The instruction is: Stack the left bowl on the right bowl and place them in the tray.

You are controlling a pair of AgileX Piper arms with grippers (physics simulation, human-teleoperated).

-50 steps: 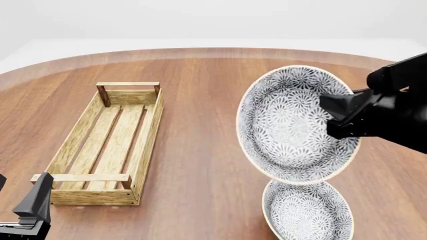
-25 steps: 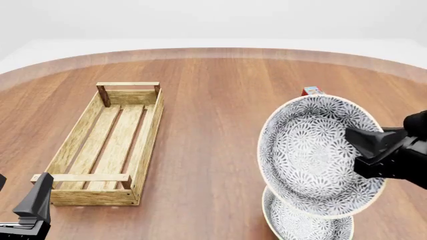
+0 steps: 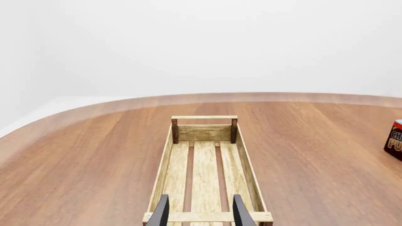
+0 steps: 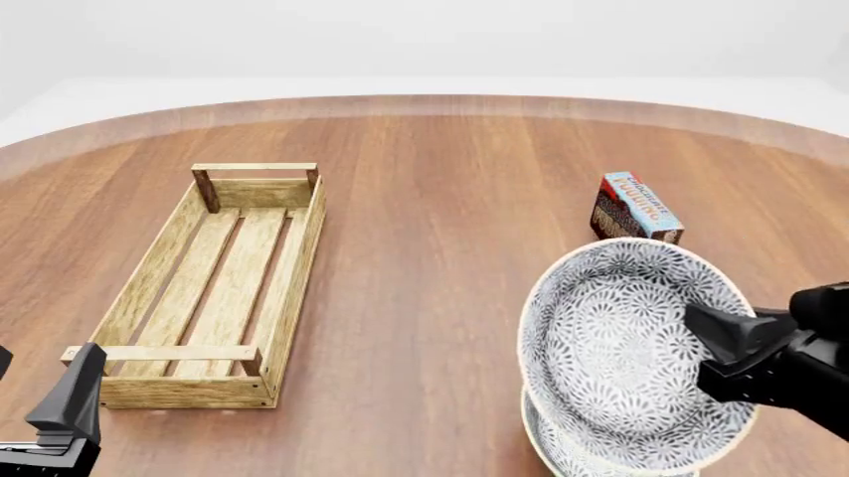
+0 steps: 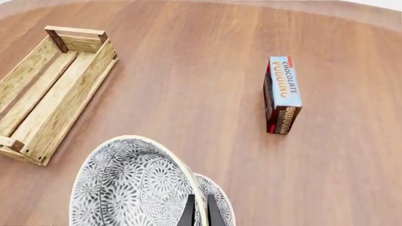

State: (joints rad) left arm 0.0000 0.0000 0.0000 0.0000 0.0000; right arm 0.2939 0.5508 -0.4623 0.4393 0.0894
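Still risky: upper bowl [image 4: 623, 348] pinched at its rim by right gripper [image 4: 727, 360], tilted steeply over lower bowl [image 4: 551, 452] on table [image 4: 424, 199]; could slip from the thin rim grip, or land off-centre and knock the lower bowl aside if let go at this tilt; needs levelling first; nesting not yet done, contact between bowls unclear. Tray [image 4: 213, 283] well apart to the left, holds nothing; both bowls hold nothing. Chocolate pudding box [image 4: 635, 209] near, just beyond bowls; could be clipped on a wide swing toward tray. Left gripper [image 3: 199, 212] parked at tray's near end, fingers apart, holding nothing.
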